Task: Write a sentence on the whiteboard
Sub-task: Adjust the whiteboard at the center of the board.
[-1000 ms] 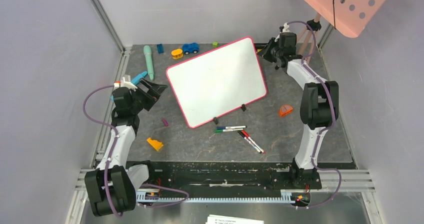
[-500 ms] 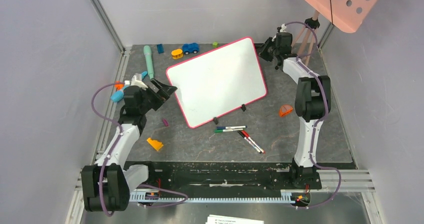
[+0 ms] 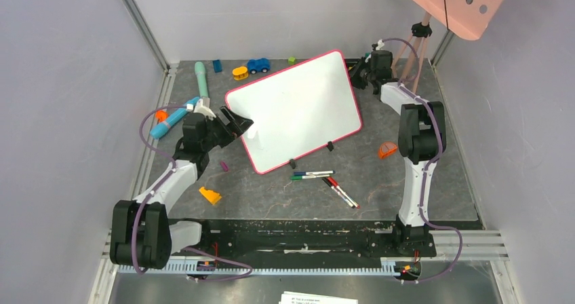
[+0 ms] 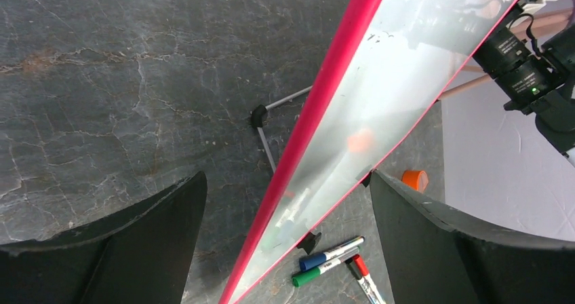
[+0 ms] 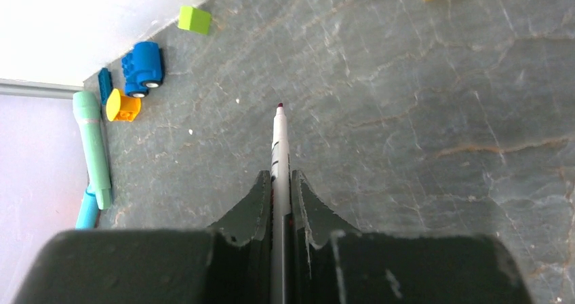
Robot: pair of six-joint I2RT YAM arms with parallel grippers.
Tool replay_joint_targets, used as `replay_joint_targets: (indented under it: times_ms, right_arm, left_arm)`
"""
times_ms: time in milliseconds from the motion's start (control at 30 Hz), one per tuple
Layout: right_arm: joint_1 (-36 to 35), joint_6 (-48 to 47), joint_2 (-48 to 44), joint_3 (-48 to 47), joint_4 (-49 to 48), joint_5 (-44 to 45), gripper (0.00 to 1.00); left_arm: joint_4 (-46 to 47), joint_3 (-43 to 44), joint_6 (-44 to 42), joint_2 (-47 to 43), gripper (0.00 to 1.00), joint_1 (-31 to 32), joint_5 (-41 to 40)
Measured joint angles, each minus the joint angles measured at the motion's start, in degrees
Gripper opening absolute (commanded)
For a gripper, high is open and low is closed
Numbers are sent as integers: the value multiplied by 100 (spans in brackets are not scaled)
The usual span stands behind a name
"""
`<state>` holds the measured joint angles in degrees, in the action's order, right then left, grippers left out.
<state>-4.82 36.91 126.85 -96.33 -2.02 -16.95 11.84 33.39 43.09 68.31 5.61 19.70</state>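
Observation:
The whiteboard [image 3: 293, 109], white with a pink-red rim, stands tilted on two black clip feet mid-table. Its face is blank; the sentence is out of view. My left gripper [image 3: 241, 125] is open at the board's left edge. In the left wrist view the red rim [image 4: 319, 114] runs between the wide-apart fingers of that gripper [image 4: 286, 182], touching neither. My right gripper [image 3: 361, 70] hovers by the board's far right corner, shut on an uncapped marker [image 5: 279, 138]. In the right wrist view the gripper [image 5: 279, 176] points the marker's dark tip at bare table.
Blue and green markers [image 3: 312, 175] and a red one [image 3: 342, 194] lie in front of the board. An orange wedge [image 3: 210, 195], purple cap [image 3: 224, 165], teal torch [image 3: 201, 83], blue car [image 3: 258, 65] and orange piece [image 3: 388, 149] lie around. A pink perforated panel [image 3: 468, 2] hangs top right.
My left arm has swung right, bringing its open jaws from beside the board to astride its left edge. The right gripper has come down a little by the board's right edge, marker still held.

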Motion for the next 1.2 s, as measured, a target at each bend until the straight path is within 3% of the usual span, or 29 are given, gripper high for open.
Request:
replay_joint_targets:
  times_ms: [333,1200]
  right_arm:
    - [4,85,-229,612,-9,-98,0]
    - [22,22,-1272,1668,-46,-70,0]
  left_arm:
    - [192,201,-251,533,87,-127,184]
    - [638,734,-479,1447,88,-238,1248]
